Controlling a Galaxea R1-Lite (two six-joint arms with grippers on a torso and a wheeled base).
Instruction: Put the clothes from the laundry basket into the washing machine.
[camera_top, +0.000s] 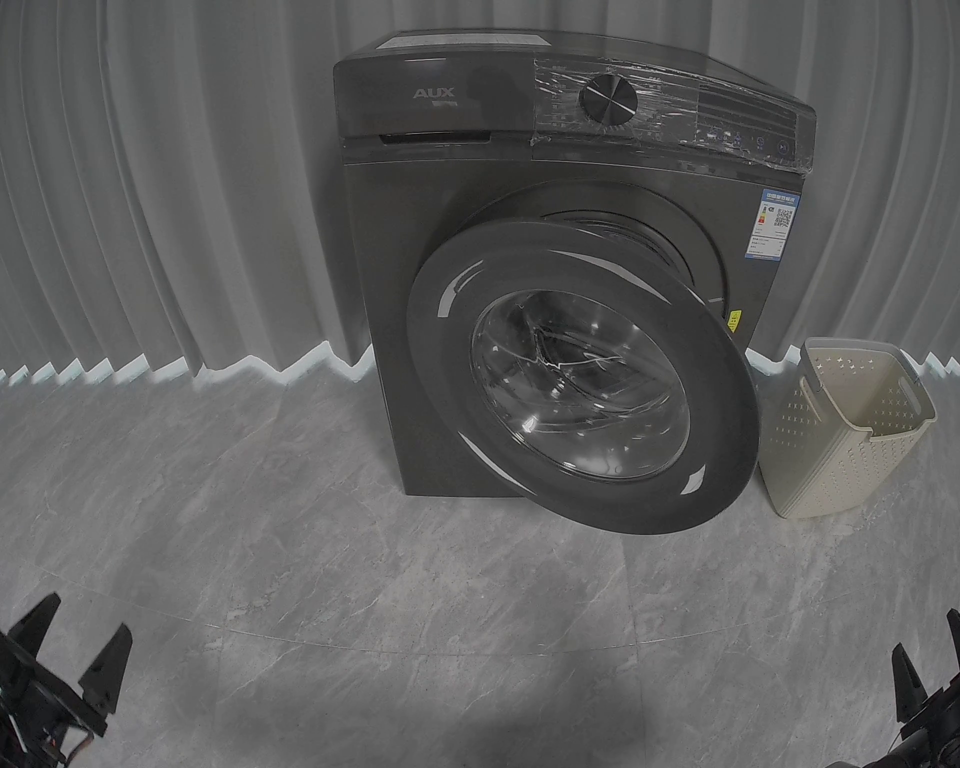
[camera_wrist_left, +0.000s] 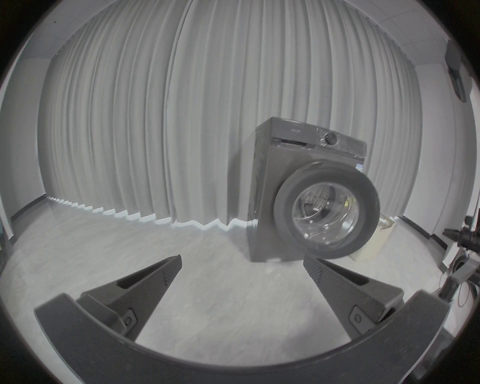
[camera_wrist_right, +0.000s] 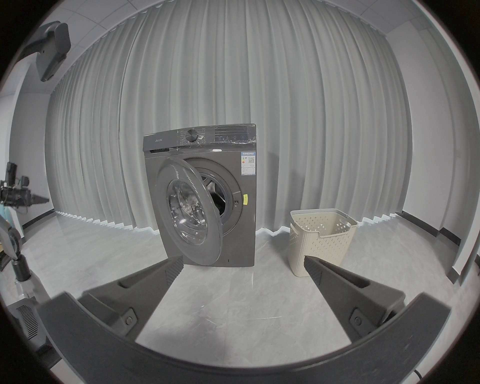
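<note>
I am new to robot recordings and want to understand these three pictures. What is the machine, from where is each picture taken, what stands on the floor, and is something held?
This is a two-armed robot on wheels. One picture comes from a camera on its head; the other two come from cameras on its wrists. The dark prongs are the left gripper and the right gripper; both are open and hold nothing. On the grey floor stands a washing machine with its round door swung open, and beside it, on the robot's right, a pale laundry basket. A curtain hangs behind.
</note>
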